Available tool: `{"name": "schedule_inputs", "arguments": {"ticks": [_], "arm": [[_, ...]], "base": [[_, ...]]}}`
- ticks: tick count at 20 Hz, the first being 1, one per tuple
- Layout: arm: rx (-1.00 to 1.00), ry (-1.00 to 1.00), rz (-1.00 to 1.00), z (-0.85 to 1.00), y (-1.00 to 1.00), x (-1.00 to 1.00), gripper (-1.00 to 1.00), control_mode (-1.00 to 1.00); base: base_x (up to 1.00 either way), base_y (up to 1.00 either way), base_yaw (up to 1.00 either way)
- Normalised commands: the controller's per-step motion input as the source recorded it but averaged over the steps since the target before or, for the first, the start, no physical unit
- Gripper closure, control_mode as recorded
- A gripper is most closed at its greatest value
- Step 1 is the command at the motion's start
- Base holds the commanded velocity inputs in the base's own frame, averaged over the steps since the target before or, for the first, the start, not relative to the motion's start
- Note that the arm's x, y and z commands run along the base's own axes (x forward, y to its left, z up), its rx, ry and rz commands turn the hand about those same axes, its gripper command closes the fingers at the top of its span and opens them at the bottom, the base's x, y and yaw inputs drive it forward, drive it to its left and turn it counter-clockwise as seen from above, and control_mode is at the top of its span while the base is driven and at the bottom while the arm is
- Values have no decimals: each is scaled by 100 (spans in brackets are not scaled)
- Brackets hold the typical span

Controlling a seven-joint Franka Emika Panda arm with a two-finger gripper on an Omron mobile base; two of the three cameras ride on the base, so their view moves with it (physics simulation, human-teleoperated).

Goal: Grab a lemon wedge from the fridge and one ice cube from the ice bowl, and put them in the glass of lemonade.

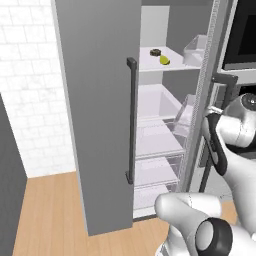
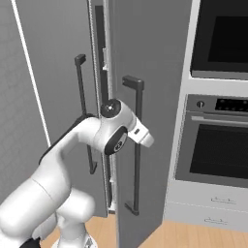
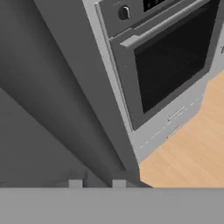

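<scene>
Gripper [image 3: 97, 183] was open around the right fridge door's handle, low against the grey fridge [image 1: 95, 125] wall and facing the oven [image 3: 170, 65] and wood floor [image 3: 192, 148]. Beyond the opened right door, the lemon wedge [image 1: 164, 60] lay on the upper shelf [image 1: 160, 66], beside a small dark round object [image 1: 155, 51], high above and well apart from the gripper, which must rise and reach inward.

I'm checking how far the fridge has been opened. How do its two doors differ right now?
The left door is shut; the right door is swung partly open, baring the white shelves and the lemon wedge. The left door's handle hangs free; the arm reaches beside the right door's handle. Both are grey with dark vertical bar handles.
</scene>
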Motion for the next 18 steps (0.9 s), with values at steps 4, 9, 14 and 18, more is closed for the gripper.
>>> {"name": "schedule_inputs", "arguments": {"ticks": [4, 9, 14, 18], "arm": [[8, 0, -16, -1, -92, -48, -100, -100], [5, -1, -4, 34, -41, -72, -100, -100], [-2, -5, 3, 89, 38, -100, -100, -100], [-16, 0, 2, 72, 96, -60, -100, -100]], "base": [[0, 0, 0], [0, 0, 0], [0, 0, 0], [0, 0, 0]]}}
